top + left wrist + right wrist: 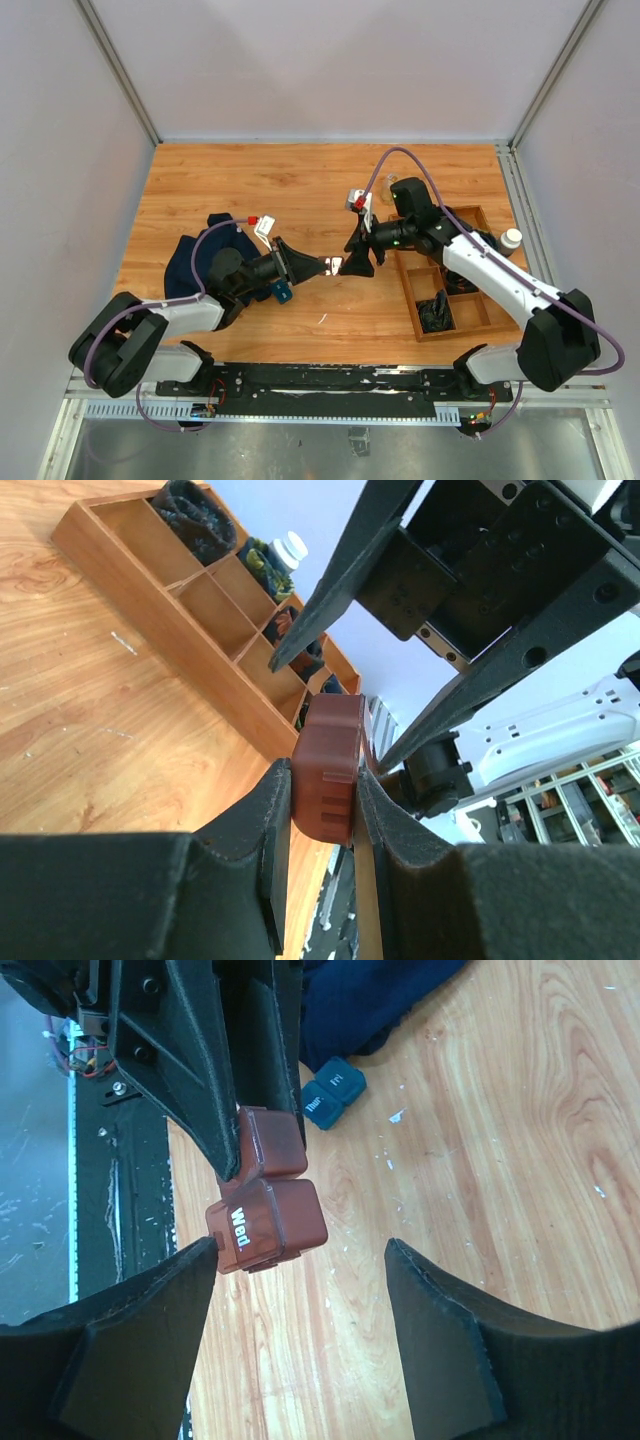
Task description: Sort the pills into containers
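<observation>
Above the middle of the table [250, 190]: reddish-brown pill box [268, 1210] marked "Wed", clenched between the fingers of the left claw [316, 267], held off the wood; right claw [300, 1248] released, jaws spread wide, facing the box at close range; teal pill box [333, 1093] lying near a dark blue cloth [205, 255]; wooden divided tray [415, 305] at right.

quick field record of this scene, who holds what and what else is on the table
left end effector: shut on small reddish-brown plastic pill box marked "Wed"
right end effector: open, close to the box, not gripping it
on table: teal plastic pill box, dark blue cloth, wooden divided tray
beside tray: white-capped bottle
</observation>
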You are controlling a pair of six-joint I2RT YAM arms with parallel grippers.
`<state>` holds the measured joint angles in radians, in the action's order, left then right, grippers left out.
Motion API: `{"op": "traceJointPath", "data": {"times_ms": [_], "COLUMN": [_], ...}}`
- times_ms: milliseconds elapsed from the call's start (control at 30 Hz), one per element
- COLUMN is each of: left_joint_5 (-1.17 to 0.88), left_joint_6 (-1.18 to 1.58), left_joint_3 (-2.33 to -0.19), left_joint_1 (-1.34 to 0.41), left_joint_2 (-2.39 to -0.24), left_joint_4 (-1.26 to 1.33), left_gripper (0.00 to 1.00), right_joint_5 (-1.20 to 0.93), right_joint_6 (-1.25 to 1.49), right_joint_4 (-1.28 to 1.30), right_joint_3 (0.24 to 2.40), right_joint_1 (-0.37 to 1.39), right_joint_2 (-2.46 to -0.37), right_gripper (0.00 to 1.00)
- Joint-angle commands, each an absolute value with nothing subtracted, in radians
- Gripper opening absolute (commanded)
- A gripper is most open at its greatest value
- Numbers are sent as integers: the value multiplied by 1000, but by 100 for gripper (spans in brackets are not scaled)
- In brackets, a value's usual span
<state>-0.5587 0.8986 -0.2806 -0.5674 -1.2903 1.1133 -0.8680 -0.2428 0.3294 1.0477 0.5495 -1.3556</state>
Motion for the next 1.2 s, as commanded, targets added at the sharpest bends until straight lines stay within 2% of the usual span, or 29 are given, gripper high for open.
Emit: {"op": "traceJointPath", "data": {"times_ms": [0,600,833,1000,1067,1167], "left_joint_5": [-576,-621,-629,-630,-631,-633], "left_joint_6": [902,942,945,938,937,937], "left_joint_3": [-307,-302,-298,-295,-295,-296], "left_joint_1": [-575,-580,-583,-583,-583,-583], "left_joint_2": [-1256,-1207,-1205,-1198,-1198,-1198], "left_joint_4": [1162,1212,1232,1237,1239,1241], "left_gripper": [0,0,0,0,0,0], "right_joint_5": [-976,-1190,-1217,-1238,-1245,-1252], "right_joint_6": [-123,129,160,165,167,170], "right_joint_4": [226,25,7,6,7,5], "right_joint_3": [1016,973,972,974,974,975], "right_joint_1": [543,529,526,515,511,510], "right_joint_2": [-1372,-1405,-1417,-1423,-1422,-1424], "right_gripper": [70,56,31,17,13,14]}}
